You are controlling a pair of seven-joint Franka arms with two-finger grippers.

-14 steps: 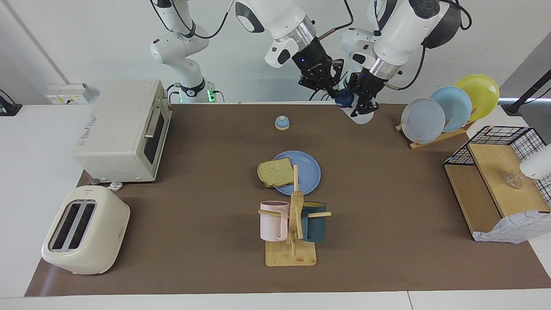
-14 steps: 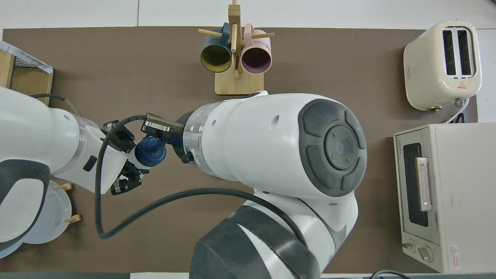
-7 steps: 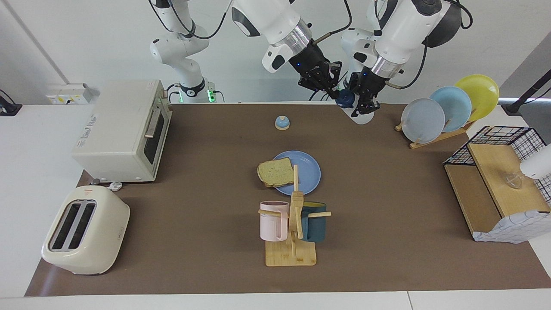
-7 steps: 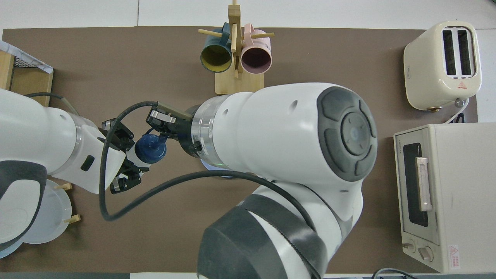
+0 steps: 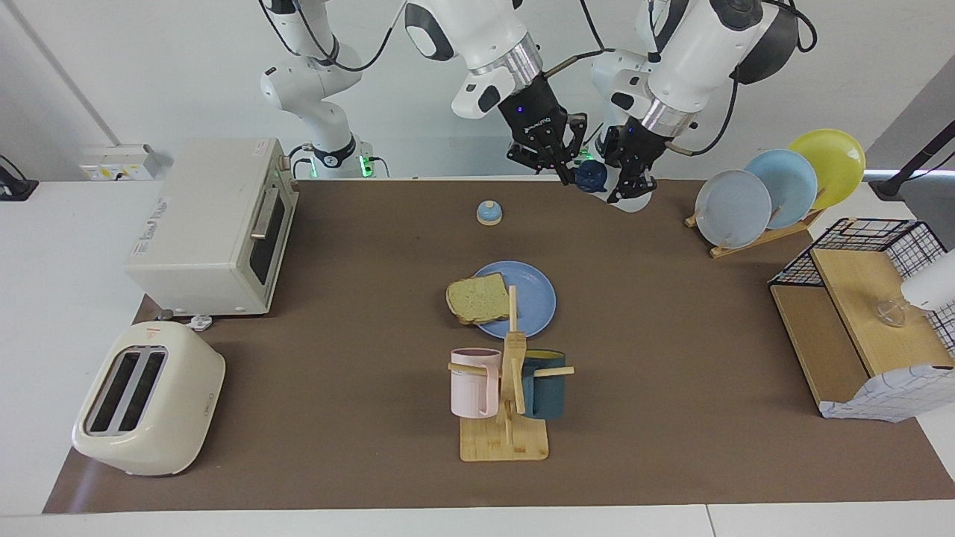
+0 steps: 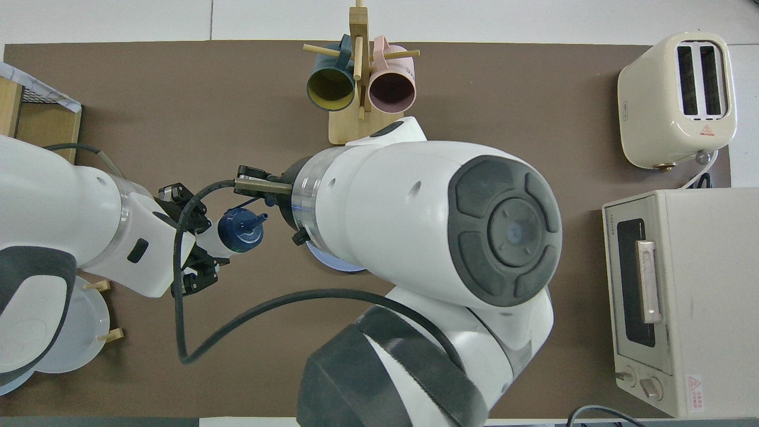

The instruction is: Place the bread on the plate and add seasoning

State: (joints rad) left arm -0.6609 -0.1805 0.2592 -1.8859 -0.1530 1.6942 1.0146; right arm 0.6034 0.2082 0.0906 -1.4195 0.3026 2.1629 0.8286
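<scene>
Facing view: square toast slice [image 5: 478, 298] on round medium-blue plate [image 5: 533, 298]; left gripper [image 5: 630, 186] clamps translucent navy-capped bottle [image 5: 593, 176]; right gripper [image 5: 561, 168] closed at cap; seasoning outstanding.

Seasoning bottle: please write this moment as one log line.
bottle: held by left pincer | right pincer: at cap | bread: on plate

Toaster [image 5: 148, 399], toaster oven [image 5: 216, 227], bell [image 5: 489, 212], mug tree [image 5: 511, 388] with two mugs, plate rack [image 5: 776, 190], wire basket [image 5: 877, 235] on bench [image 5: 336, 373].
</scene>
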